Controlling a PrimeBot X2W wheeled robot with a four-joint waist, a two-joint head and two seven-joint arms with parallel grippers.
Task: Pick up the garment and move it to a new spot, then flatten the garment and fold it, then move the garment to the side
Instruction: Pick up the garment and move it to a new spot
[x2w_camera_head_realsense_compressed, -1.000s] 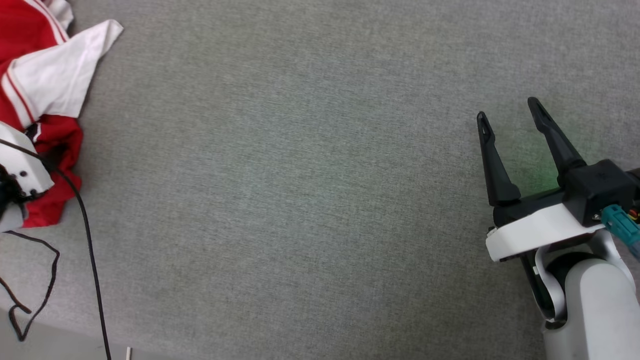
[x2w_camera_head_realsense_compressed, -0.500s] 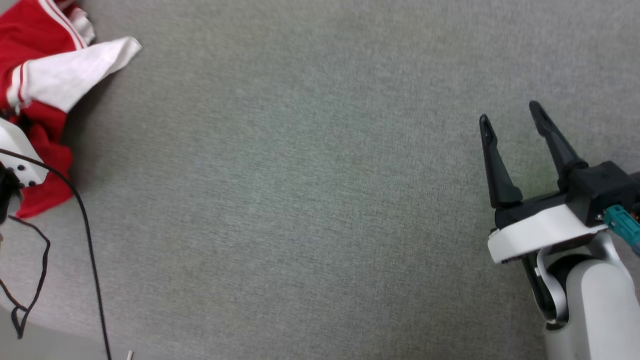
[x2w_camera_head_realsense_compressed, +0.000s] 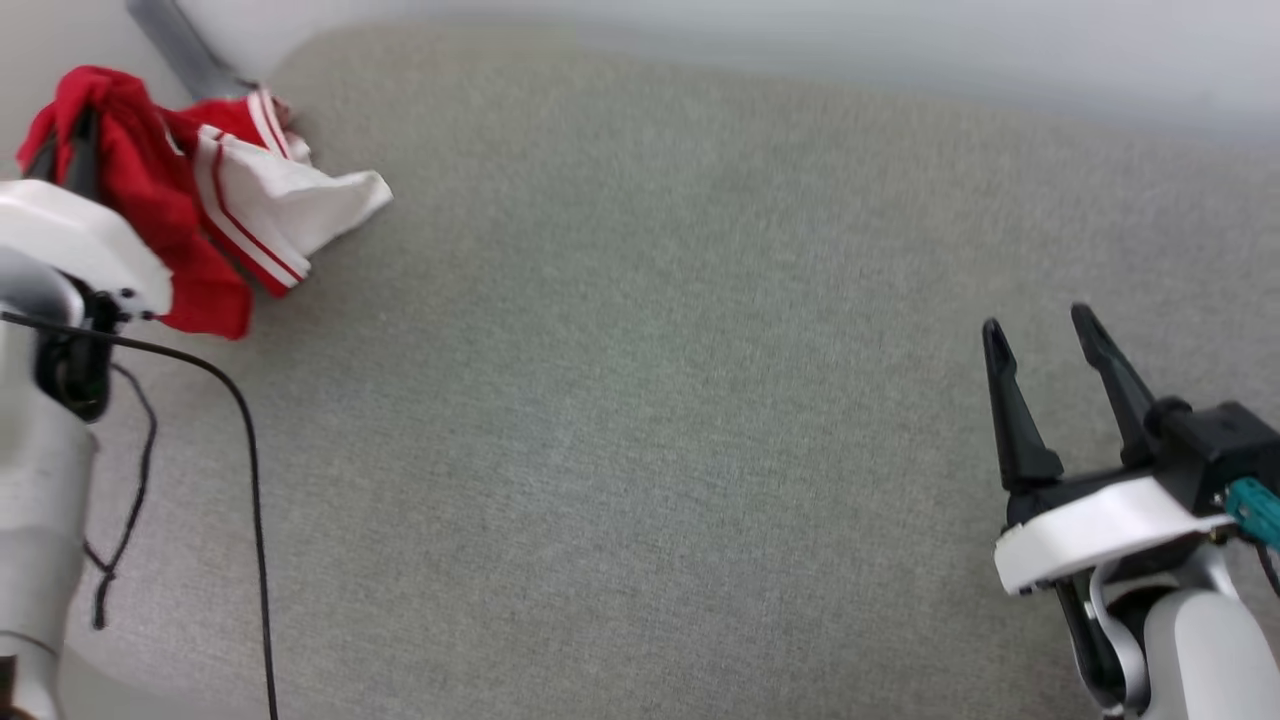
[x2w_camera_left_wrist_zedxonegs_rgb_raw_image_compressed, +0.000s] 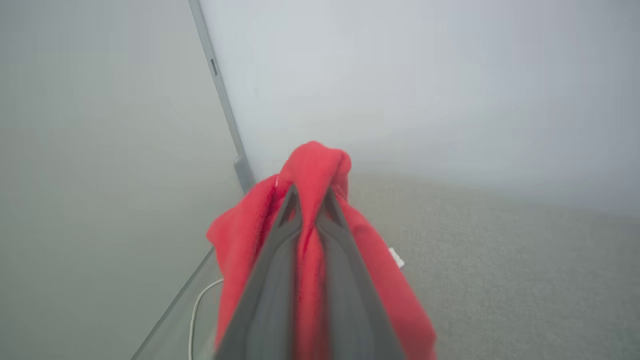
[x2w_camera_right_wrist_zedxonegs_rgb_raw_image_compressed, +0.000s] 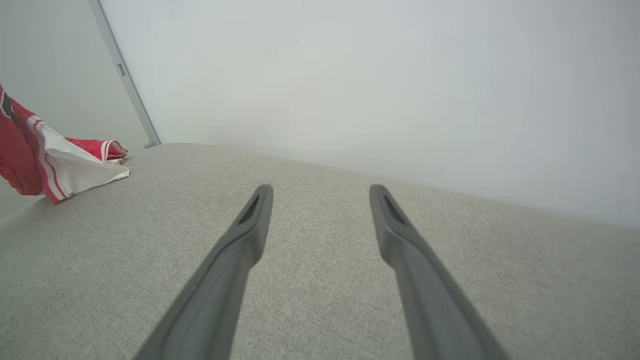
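Since the head camera has tipped upward over the last second, a band of pale wall (x2w_camera_head_realsense_compressed: 800, 40) now runs along the top of that view. It sits above the grey woven surface (x2w_camera_head_realsense_compressed: 640, 420), which spreads across the rest of the frame; earlier that cloth-like surface reached every edge. The surface has a fine, even weave and curves down at its upper left corner, where a slanted grey metal strip (x2w_camera_head_realsense_compressed: 185, 50) stands against the wall.

The garment (x2w_camera_head_realsense_compressed: 150, 200) sits in the upper left of the head view. A second ago it lay looser along the left edge, and now it is gathered into a tall red bunch. Its white sleeve (x2w_camera_head_realsense_compressed: 290, 205), edged with red and white stripes, trails to the right and rests on the surface. In the right wrist view the same bundle shows at the left edge.

The left gripper (x2w_camera_left_wrist_zedxonegs_rgb_raw_image_compressed: 310, 200) has closed within this second. In the left wrist view its two fingers are pressed together on a fold of the red cloth, which drapes over their tips and down both sides.

The right gripper (x2w_camera_head_realsense_compressed: 1036, 322) sits in the lower right of the head view, much as before, with its jaws spread wide and holding nothing.

A black cable (x2w_camera_head_realsense_compressed: 250, 450) loops down the left side, and a teal connector (x2w_camera_head_realsense_compressed: 1255, 505) juts out at the right edge.
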